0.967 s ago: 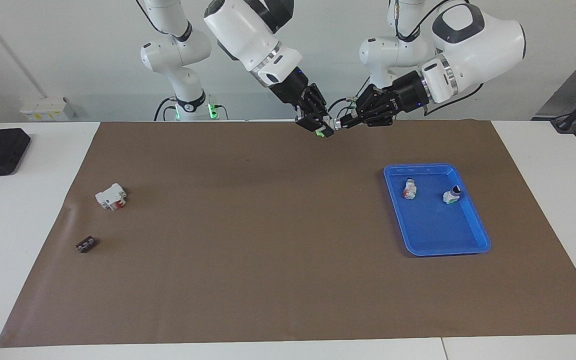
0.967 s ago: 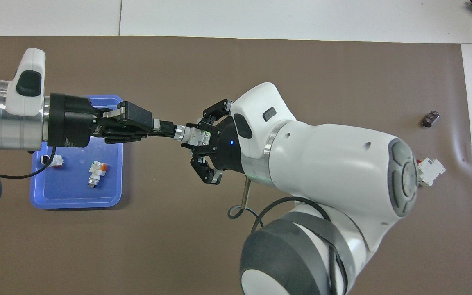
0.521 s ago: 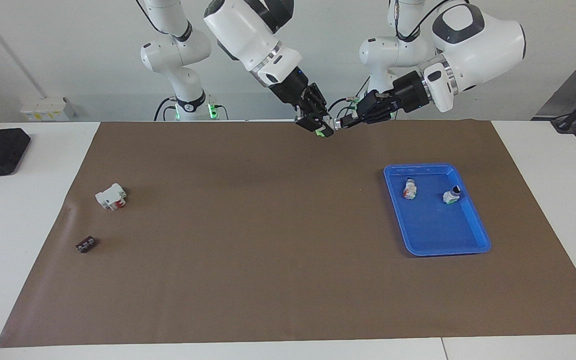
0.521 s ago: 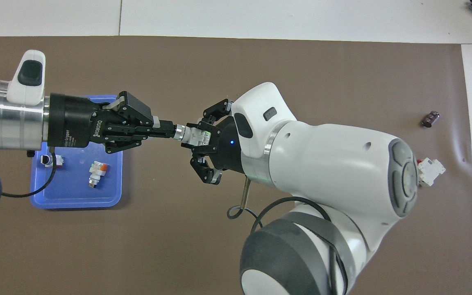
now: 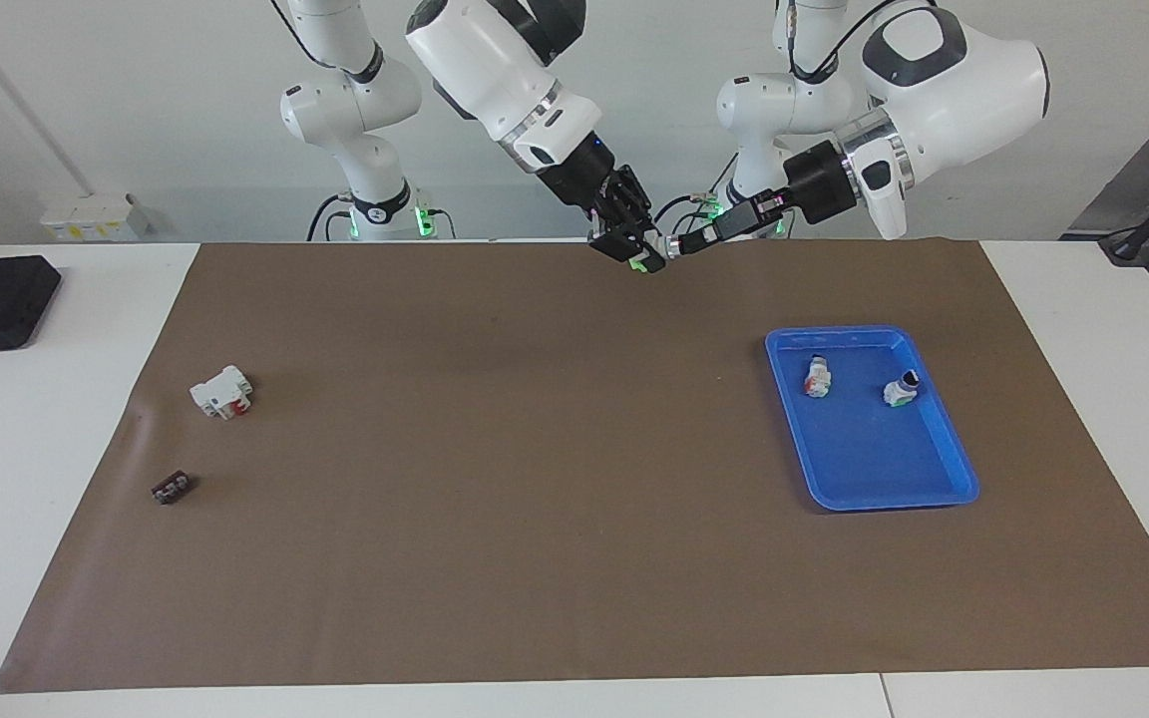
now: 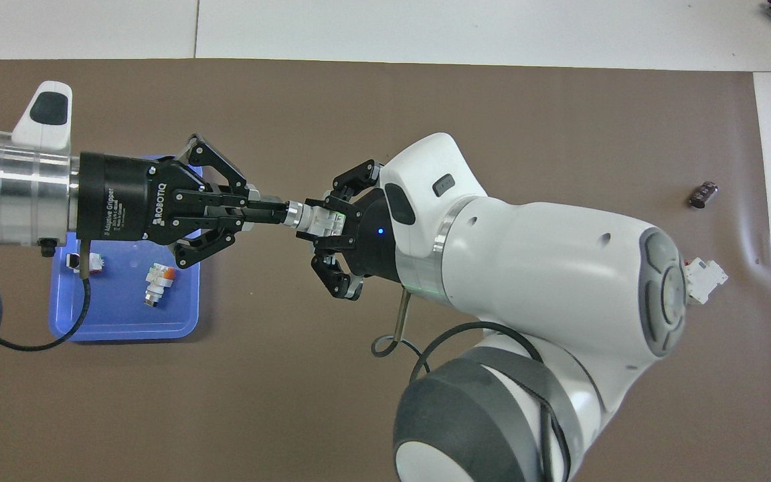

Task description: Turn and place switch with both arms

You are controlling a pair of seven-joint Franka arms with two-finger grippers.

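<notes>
The switch (image 5: 643,264) (image 6: 315,218) hangs in the air between both grippers, over the middle of the brown mat. My right gripper (image 5: 634,249) (image 6: 330,221) is shut on its white body, green end downward. My left gripper (image 5: 686,243) (image 6: 266,213) points slanting down at it, fingertips shut on the black knob with the silver collar. In the overhead view the left gripper's outer links splay to the sides.
A blue tray (image 5: 874,499) (image 6: 124,331) toward the left arm's end holds two small switches (image 5: 817,377) (image 5: 902,388). Toward the right arm's end lie a white block with red parts (image 5: 221,391) (image 6: 703,280) and a small dark brown block (image 5: 172,488) (image 6: 703,195).
The left wrist has rolled about its own axis while gripping the knob, so its links now show spread flat from above. The right gripper and the switch body stayed in place.
</notes>
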